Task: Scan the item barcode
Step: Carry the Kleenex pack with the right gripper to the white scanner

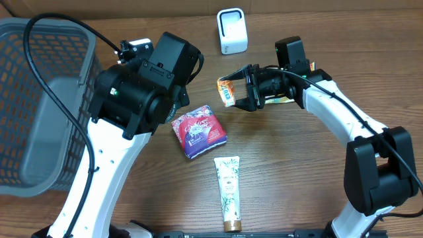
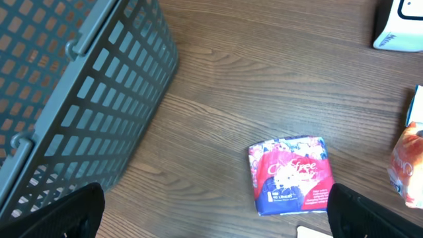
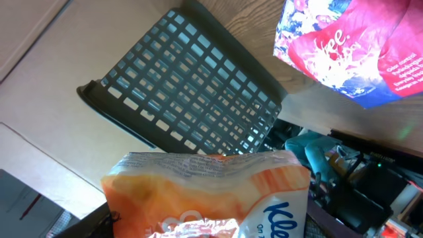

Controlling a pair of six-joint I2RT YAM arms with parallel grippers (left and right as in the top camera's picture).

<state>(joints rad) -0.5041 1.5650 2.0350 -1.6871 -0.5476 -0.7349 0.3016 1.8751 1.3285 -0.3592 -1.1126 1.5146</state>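
Overhead, my left arm (image 1: 142,92) covers a corner of the basket (image 1: 39,99), whose left side runs off the frame. On the left wrist camera the white scanner (image 2: 400,26) is clipped at the top right corner, and the tissue pack (image 2: 404,165) is a blur at the right edge. On the right wrist camera the bottom edge cuts that pack, leaving its brand name unfinished.

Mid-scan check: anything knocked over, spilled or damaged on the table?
Nothing stands out. The right gripper holds the orange tissue pack near the white scanner; the red packet and the tube lie flat and look intact.
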